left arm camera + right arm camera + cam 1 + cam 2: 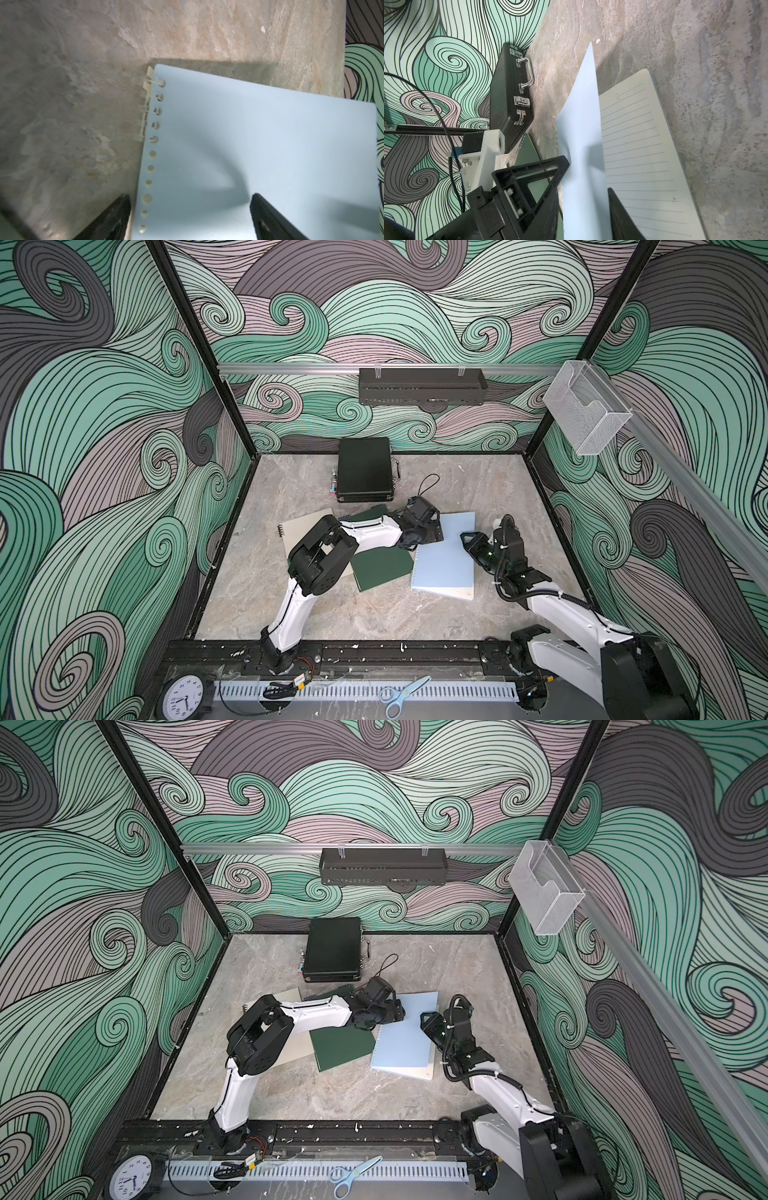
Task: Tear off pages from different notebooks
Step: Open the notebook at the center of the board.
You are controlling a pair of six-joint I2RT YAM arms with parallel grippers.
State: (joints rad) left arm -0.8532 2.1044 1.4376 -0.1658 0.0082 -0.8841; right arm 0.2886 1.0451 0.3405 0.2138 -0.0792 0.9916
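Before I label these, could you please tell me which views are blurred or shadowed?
Left wrist view: table and binding tabs smeared, soft shadow across the blue cover. Right wrist view: sharp, page lines and case latches crisp. Both top views: evenly lit, no glare.

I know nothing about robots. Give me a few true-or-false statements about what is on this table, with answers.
1. The light blue notebook has its cover lifted, showing a lined page. True.
2. The black case stands open. False: it lies closed by the back wall.
3. The left claw is clamped shut. False: its fingers are spread wide at the light blue notebook's punched edge.
4. The dark green notebook lies between the beige notebook and the light blue notebook. True.
5. The scissors lie on the notebooks. False: they lie at the front edge, off the work surface.
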